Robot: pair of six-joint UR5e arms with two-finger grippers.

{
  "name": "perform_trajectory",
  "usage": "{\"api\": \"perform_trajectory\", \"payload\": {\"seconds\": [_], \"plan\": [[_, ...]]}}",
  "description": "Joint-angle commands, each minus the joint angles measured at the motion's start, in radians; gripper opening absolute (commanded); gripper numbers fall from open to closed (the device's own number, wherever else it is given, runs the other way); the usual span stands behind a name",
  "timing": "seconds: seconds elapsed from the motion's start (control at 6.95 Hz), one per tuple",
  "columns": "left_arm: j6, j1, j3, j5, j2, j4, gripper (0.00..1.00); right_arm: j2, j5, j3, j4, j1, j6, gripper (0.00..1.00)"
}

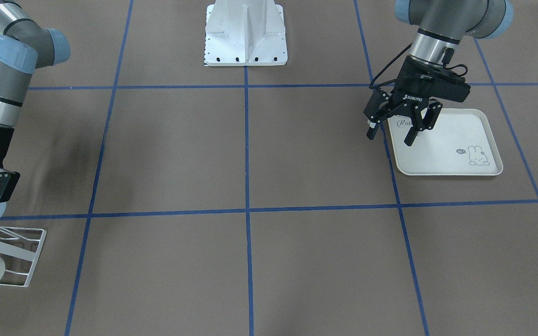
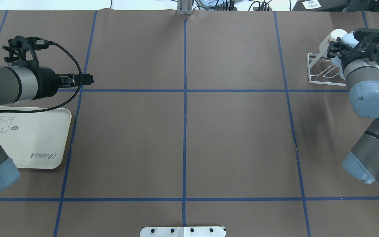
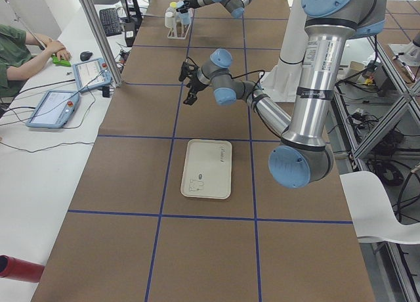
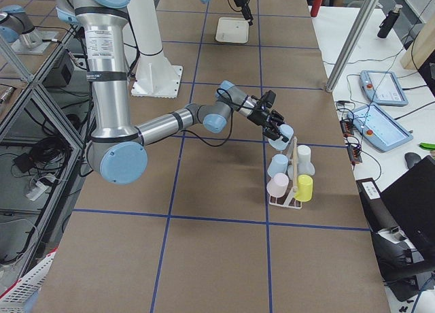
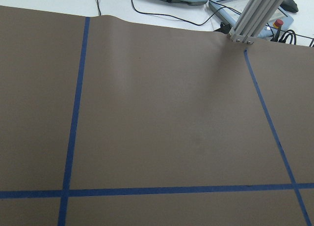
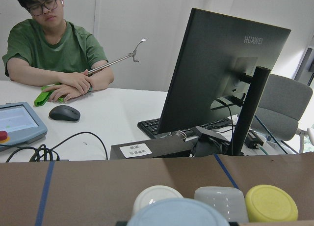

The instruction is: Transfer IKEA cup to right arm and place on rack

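Pale-blue cup (image 4: 283,132) at rack (image 4: 295,165) end

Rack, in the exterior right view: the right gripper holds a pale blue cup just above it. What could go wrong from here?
1. The rack carries a white cup, a pink cup and a yellow cup. The pale blue cup in the right gripper may knock one off.
2. The wire rack looks light, so a push from the cup could shift or tip it.

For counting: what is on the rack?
White cup, clear cup, pink cup, yellow cup, blue cup. The right tool holds a sixth cup above; its contact with the rack is covered.
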Motion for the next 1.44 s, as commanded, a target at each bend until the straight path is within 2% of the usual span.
{"api": "perform_trajectory", "payload": {"seconds": [0.0,0.43,1.29], "plan": [[0.0,0.0,0.002,0.0,0.0,0.0,1.0,0.001,0.0,-0.008,0.0,0.0,0.0,0.0],[0.0,0.0,0.003,-0.002,0.0,0.0,1.0,0.016,0.002,-0.049,0.002,-0.005,0.0,0.0],[-0.002,0.0,0.005,-0.002,0.002,-0.002,1.0,0.019,0.002,-0.068,0.002,-0.018,0.0,0.0]]}}
